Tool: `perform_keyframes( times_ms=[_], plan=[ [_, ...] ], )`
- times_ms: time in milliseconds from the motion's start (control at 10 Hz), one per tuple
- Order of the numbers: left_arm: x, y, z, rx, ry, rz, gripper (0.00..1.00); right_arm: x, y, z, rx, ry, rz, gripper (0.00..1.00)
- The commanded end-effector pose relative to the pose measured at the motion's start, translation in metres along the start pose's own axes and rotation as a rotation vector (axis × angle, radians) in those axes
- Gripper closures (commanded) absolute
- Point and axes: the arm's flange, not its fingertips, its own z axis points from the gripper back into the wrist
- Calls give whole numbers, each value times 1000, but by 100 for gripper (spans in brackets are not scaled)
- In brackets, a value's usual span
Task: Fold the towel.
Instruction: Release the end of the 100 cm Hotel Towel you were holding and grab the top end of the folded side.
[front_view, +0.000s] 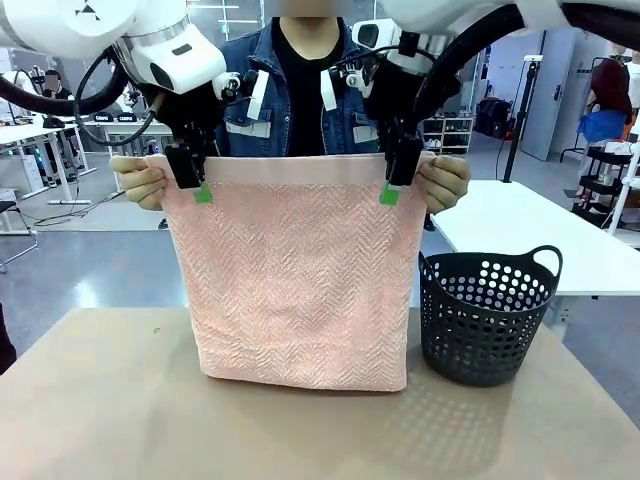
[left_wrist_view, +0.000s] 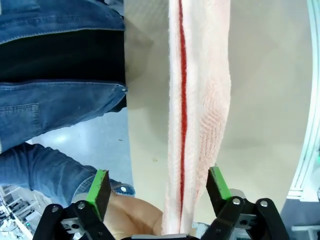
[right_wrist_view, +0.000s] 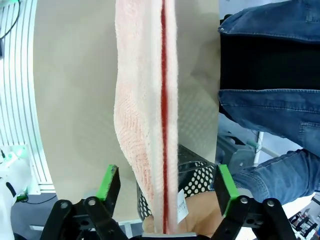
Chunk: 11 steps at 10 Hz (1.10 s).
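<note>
Front view: towel (front_view: 300, 290) hides person (front_view: 300, 100) from chest down. Right wrist view: basket (right_wrist_view: 200, 176) mostly behind towel; towel's top edge cut off at frame bottom.

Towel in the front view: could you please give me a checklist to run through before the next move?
1. The towel is held up flat: ok, the person's hands hold its top corners.
2. Top edge inside the left gripper: ok, it runs between the fingers.
3. Top edge inside the right gripper: ok, likewise.
4. Both grippers shut on the towel: not ok, the pads stand apart from the cloth on both sides.
5. Lower edge off the table: cannot tell, it hangs at or just above the surface.
</note>
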Motion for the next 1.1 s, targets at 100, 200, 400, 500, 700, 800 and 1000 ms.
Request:
perform_keyframes(
  times_ms=[100,200,400,500,700,800,1000],
  plan=[
    [-5,-1,5,-7,7,9,84,1,2,1,-1,8,-31,87],
    [-6,-2,5,-6,2,13,100,0,2,1,-3,6,-32,100],
    [-6,-4,4,-7,3,17,100,1,3,0,-1,8,-30,100],
    [-7,-4,4,-13,8,24,97,1,4,-1,-1,9,-33,98],
    [-10,-7,4,-25,19,20,100,0,7,1,-9,7,-34,100],
    [-11,-8,4,-26,15,24,100,0,9,0,-10,6,-32,100],
    [-13,-11,6,-1,11,43,100,-2,12,-2,-16,3,-38,100]
  ],
)
